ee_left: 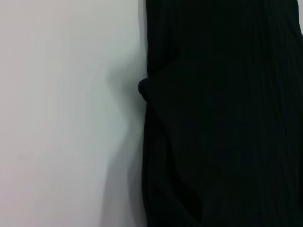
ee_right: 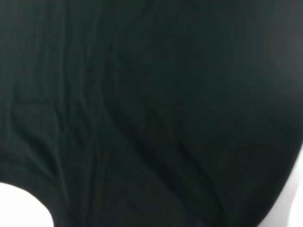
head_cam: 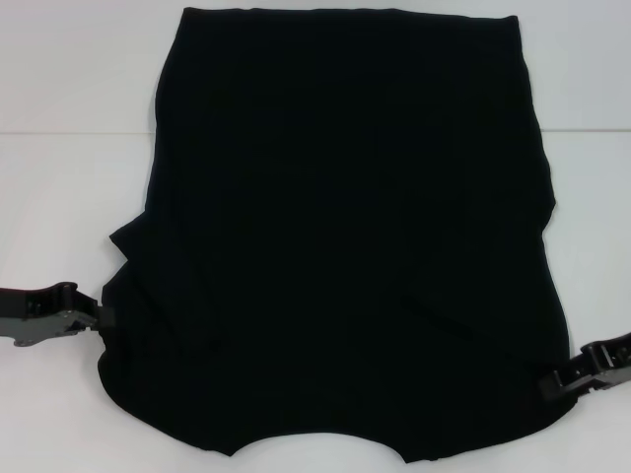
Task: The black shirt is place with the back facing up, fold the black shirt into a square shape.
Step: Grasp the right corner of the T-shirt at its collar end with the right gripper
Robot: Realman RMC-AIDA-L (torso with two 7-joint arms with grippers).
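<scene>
Black shirt (head_cam: 345, 236) lies flat between both grippers: left gripper (head_cam: 99, 317) and right gripper (head_cam: 552, 382) touch its side edges; their grip cannot be told.

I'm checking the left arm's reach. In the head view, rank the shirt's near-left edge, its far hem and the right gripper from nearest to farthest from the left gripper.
1. The black shirt's near-left edge, touching the left gripper.
2. Far hem, at the table's back.
3. Right gripper, across the shirt.
</scene>
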